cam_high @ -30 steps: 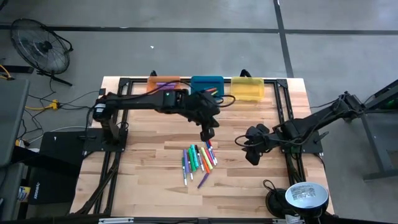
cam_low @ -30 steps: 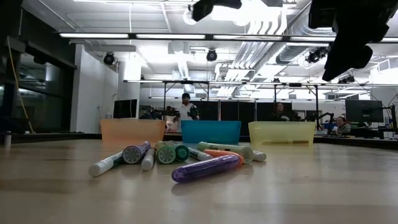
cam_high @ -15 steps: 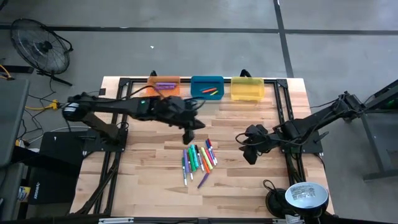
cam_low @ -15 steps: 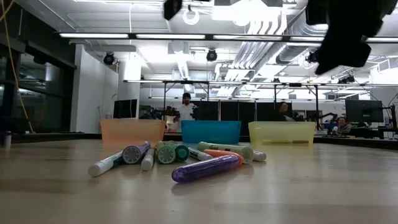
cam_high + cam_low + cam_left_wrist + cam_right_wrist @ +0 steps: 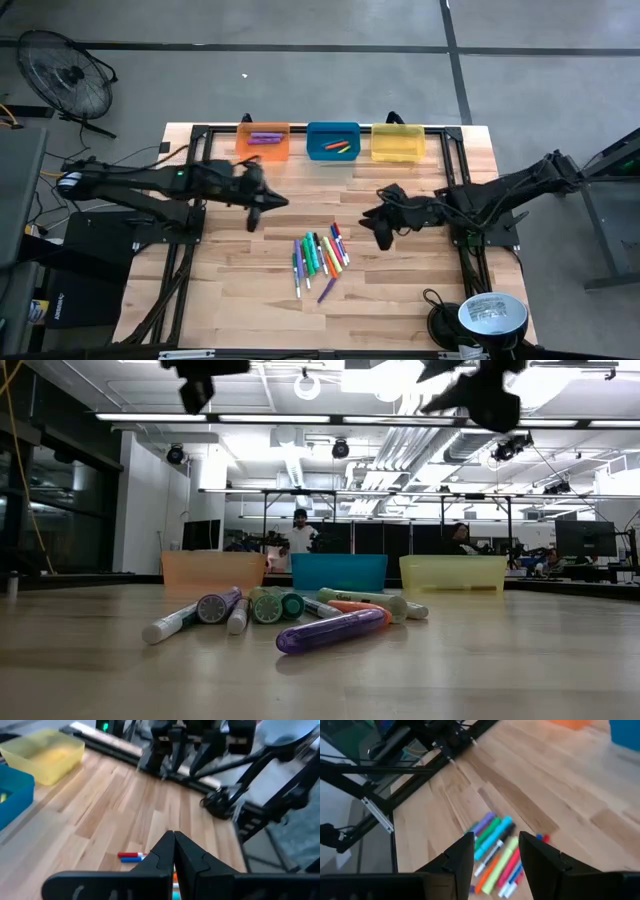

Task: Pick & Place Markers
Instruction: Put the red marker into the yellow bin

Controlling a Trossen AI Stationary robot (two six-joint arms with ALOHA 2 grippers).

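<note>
High view: markers (image 5: 320, 256) lie in a loose bunch mid-table, nearer the front edge; purple ones in the orange bin (image 5: 264, 140), a few in the blue bin (image 5: 333, 141), yellow bin (image 5: 397, 142) beside it at the back edge. Left gripper (image 5: 252, 213) sits above the table to the left of the bunch, apart from it. Right gripper (image 5: 383, 232) hangs to the right of the bunch, not touching. Low view: markers on the wood, purple one (image 5: 330, 630) closest to cam; three bins behind; people in the room beyond. Left wrist view: fingers (image 5: 165, 855) pressed together, nothing between. Right wrist view: fingers (image 5: 465, 852) parted, gap empty, markers (image 5: 495, 852) on the table beyond.
</note>
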